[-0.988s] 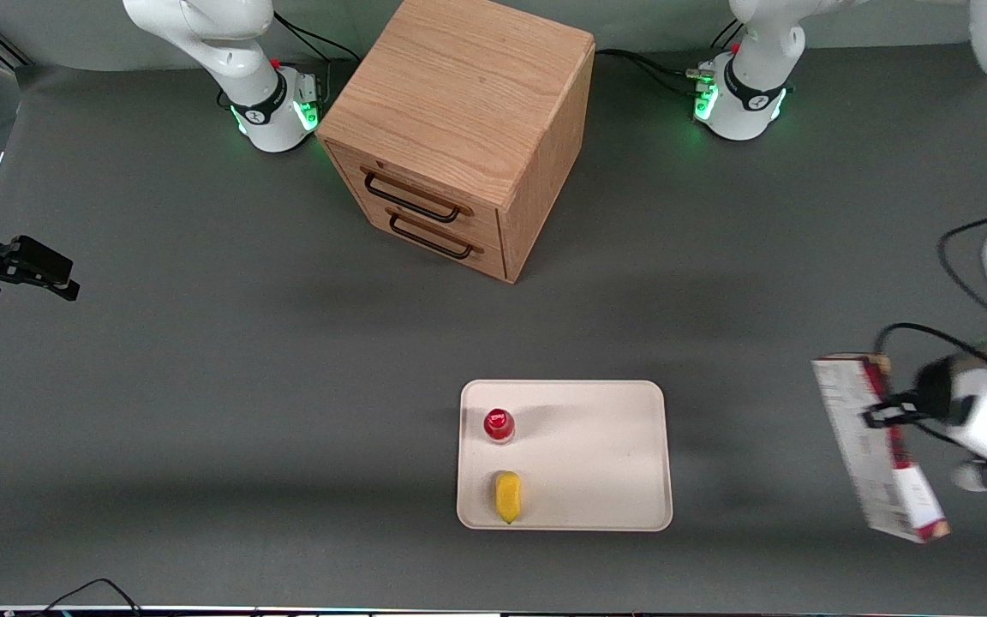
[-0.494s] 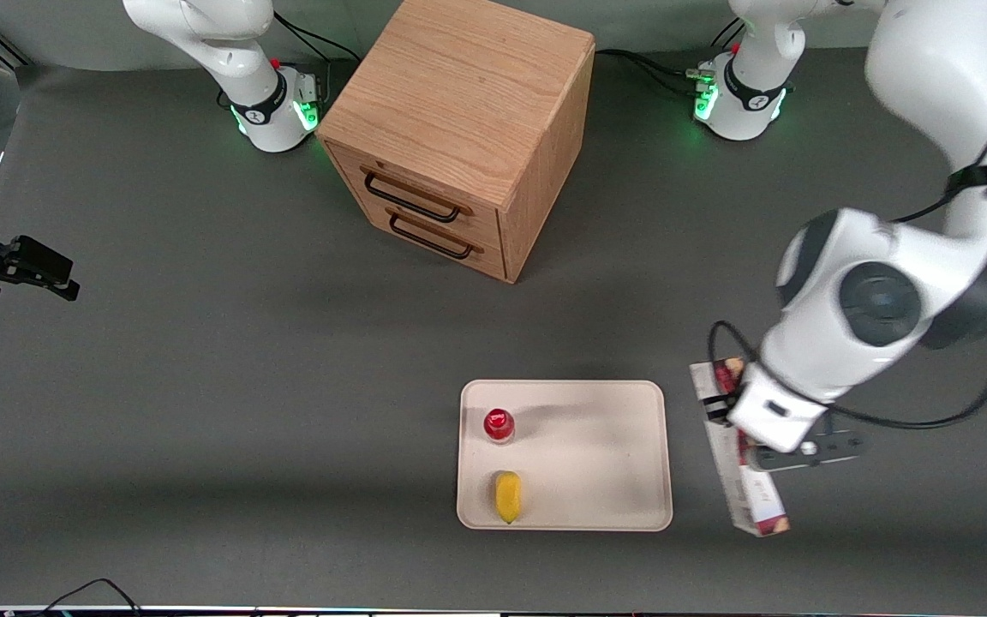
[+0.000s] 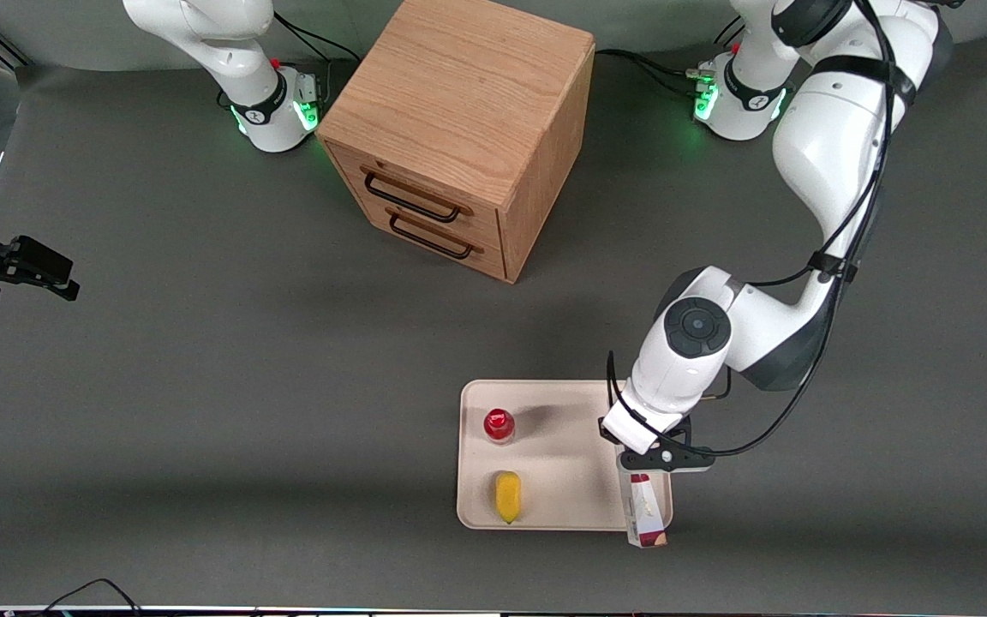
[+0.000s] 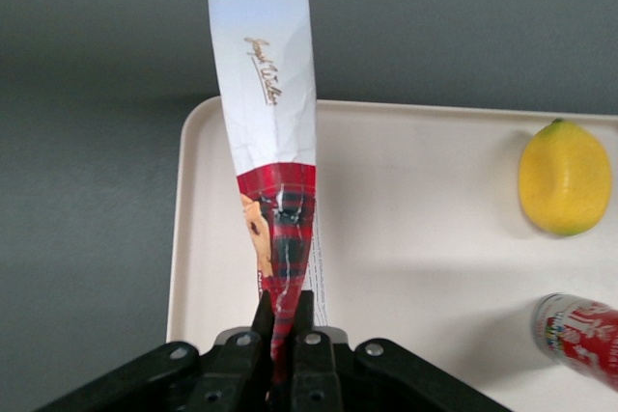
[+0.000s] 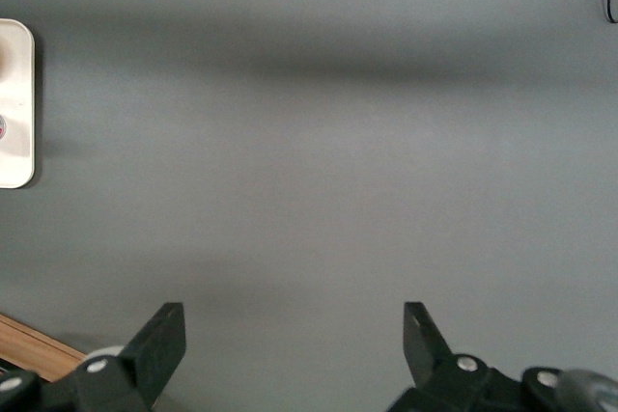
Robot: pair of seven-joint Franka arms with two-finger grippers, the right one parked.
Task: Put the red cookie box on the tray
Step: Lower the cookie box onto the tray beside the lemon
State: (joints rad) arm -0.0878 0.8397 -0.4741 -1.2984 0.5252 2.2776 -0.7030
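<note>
gripper: lower right of front frame, over the tray edge twd the working arm's end; jaws pinched narrow on the box's thin end.
box: held, over that tray edge; its end nearest the front cam sticks out past the rim above the counter. Can't tell if it touches the tray. Wrist view: white/tartan face, creased at the grip.
tray: lower centre, on counter.
bottle + lemon: on tray, well apart from box; lemon nearer cam.
cabinet: upper centre.
</note>
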